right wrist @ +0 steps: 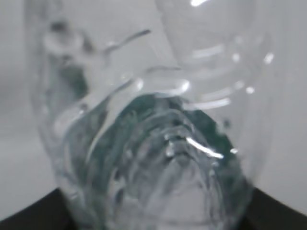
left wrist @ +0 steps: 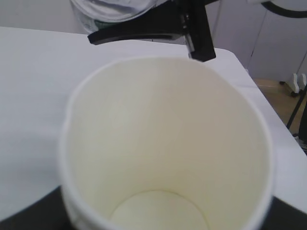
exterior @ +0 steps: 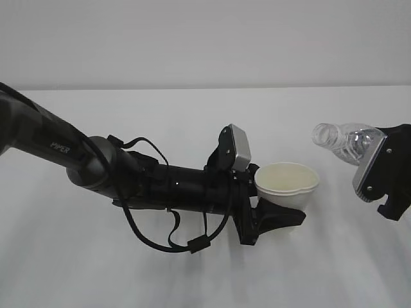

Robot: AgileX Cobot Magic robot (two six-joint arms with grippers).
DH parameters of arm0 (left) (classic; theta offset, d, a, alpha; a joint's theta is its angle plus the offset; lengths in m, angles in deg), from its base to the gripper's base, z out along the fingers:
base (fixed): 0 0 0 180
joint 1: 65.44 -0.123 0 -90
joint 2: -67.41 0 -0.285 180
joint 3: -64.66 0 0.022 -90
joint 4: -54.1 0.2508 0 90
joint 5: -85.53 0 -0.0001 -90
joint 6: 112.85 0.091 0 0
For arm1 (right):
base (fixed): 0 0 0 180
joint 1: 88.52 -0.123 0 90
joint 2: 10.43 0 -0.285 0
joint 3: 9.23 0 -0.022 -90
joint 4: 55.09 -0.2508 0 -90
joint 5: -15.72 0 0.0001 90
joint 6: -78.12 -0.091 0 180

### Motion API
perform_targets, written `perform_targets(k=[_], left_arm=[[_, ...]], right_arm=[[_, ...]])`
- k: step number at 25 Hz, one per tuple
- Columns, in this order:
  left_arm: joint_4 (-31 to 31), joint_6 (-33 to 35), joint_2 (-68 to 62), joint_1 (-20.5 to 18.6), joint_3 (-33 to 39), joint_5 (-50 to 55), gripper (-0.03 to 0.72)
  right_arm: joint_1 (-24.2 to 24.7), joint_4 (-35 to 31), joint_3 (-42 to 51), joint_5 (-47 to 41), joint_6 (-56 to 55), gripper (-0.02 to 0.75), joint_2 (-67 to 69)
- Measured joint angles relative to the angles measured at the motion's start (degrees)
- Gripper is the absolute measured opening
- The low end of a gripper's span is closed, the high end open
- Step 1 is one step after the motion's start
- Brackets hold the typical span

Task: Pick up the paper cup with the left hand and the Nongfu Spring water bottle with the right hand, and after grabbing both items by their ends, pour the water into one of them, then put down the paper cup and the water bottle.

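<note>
White table (exterior: 192,276) under a pale wall, left hand (exterior: 273,215) clamped on the paper cup (exterior: 287,186), right hand (exterior: 385,173) gripping the tilted Nongfu Spring water bottle (exterior: 343,140) — neck toward the cup, left wrist: cup interior (left wrist: 163,158) dry (bottle above), right wrist: bottle (right wrist: 153,143) fills view — blurred.

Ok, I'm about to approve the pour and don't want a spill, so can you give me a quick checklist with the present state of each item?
1. Paper cup held by the left pincer: ok, lifted, rim squeezed out of round.
2. Cup mouth free to receive: ok, nothing inside in the left wrist view.
3. Nongfu Spring water bottle held by the right pincer: ok, gripped near its base.
4. Bottle uncapped: ok, open neck shows.
5. Bottle mouth over the cup: not ok, it sits up and to the right of the rim, apart from it.
6. Water in the bottle: cannot tell.
</note>
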State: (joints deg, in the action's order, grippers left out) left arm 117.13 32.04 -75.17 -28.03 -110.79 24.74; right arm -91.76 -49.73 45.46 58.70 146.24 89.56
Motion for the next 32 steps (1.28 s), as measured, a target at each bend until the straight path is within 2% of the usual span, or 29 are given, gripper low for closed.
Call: perform_targets(k=[6,13,32], left_arm=[[0.00,0.00,0.00,0.35,0.00,-1.01,0.438],[0.00,0.00,0.00,2.71,0.00,-1.26,0.438],[-1.69,-0.12,0.00,2.71,-2.19,3.68,0.438]], right_arm=[[0.00,0.00,0.00,0.60,1.75,0.413,0.00],[0.00,0.00,0.00,2.03,3.99,0.413,0.00],[0.00,0.00,0.00,2.03,10.45,0.412,0.00]])
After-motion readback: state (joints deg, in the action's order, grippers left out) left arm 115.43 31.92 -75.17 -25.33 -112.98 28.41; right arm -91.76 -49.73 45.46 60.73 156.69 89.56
